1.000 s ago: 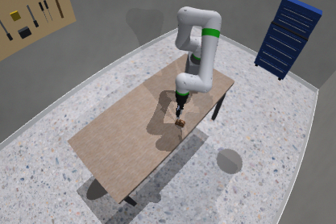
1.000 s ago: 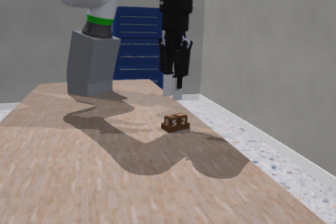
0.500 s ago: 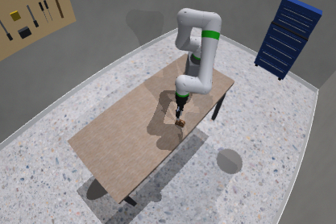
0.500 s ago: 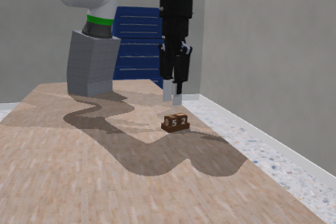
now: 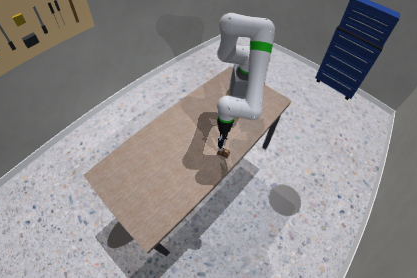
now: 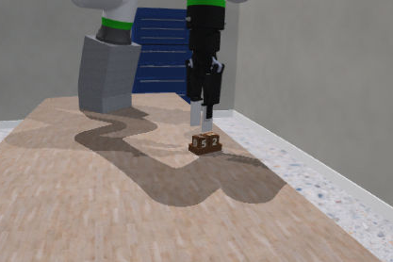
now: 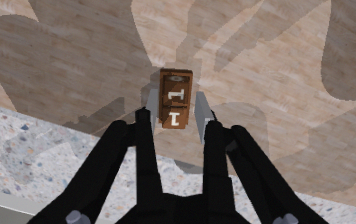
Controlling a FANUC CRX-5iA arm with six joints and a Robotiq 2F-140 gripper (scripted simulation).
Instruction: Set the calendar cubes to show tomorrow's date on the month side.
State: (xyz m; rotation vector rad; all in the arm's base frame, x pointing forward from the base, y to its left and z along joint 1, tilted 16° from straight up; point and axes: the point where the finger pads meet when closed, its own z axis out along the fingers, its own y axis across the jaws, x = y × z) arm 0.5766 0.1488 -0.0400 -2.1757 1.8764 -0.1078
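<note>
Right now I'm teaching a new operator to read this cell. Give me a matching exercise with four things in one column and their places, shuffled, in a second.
Things:
1. end effector
2. calendar
3. blue cabinet
4. pegboard

Places:
A. on the wall, hung with tools
B. on the table, near its edge
C. in the air just above the cubes, fingers apart, holding nothing
D. on the floor by the wall

Pairs: 1-C, 2-B, 3-D, 4-A
</note>
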